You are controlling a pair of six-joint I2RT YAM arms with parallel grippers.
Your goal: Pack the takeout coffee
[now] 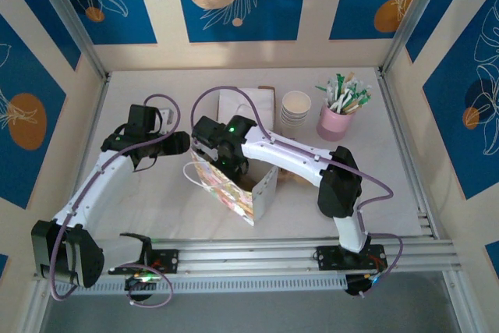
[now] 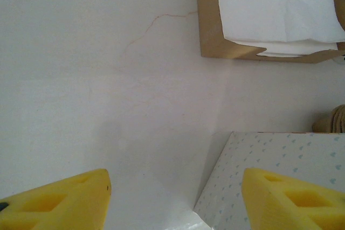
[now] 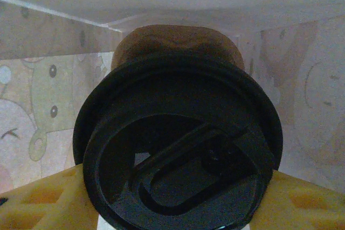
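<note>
Setting the takeout coffee (image 3: pixel 178 149) in the bag (image 3: pixel 32 117).
Right hand (image 3: pixel 172 206) pinches it, bag around; next, probably let go. Left hand (image 2: pixel 172 197) spread.

- One takeout coffee (image 3: pixel 178 154).
- One printed paper bag (image 1: pixel 226 186).
- One stack of white paper cups (image 1: pixel 295 111).
- One pink holder (image 1: pixel 335 122); its sticks (image 1: pixel 343 96) are too small to count.
- One napkin pile (image 1: pixel 246 103).
- Two robot arms: left arm (image 1: pixel 97 177), right arm (image 1: pixel 292 155).

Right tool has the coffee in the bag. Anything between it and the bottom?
Nothing visible. The coffee is gripped in the right tool, already inside the bag, with the bag walls standing off on both sides. The coffee itself hides the bag floor.
</note>
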